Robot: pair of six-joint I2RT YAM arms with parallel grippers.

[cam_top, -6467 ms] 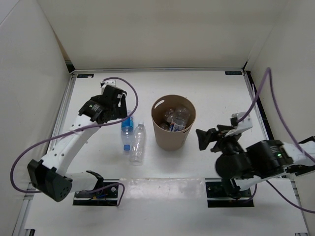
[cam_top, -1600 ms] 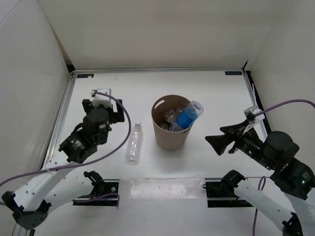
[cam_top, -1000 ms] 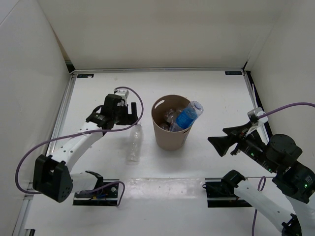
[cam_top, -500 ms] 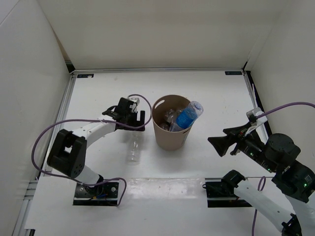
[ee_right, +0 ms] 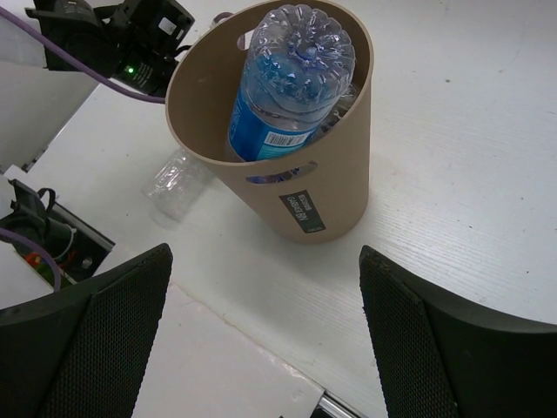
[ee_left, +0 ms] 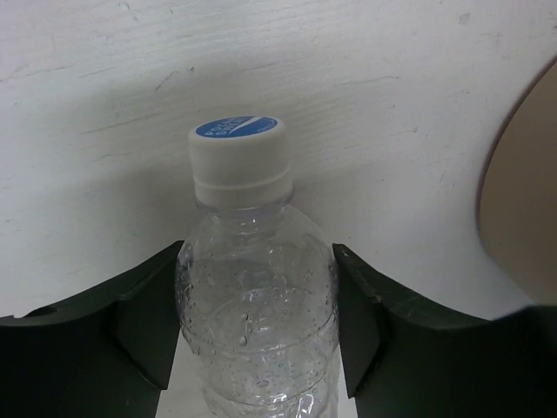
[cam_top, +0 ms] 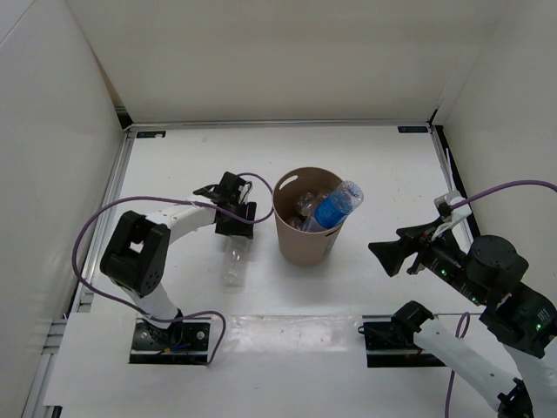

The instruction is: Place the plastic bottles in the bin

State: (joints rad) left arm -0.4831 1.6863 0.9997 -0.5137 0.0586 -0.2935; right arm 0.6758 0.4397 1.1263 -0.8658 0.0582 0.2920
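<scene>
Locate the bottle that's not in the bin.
Top view: the bottle lies on the table just left of the bin, its cap end gripped in the left claw.

The bin (cam_top: 306,249) is a round tan bucket standing upright mid-table, with a handle slot and a dark label on its wall (ee_right: 335,178). A blue-labelled bottle (cam_top: 332,209) leans in it, its base up and tilted over the right rim (ee_right: 280,91). Crumpled clear bottles (cam_top: 304,205) lie beneath it. Just left of the bin, one clear bottle (cam_top: 231,263) lies on its side, unlabelled, with a white cap (ee_left: 238,150) printed blue (ee_right: 172,180).
</scene>
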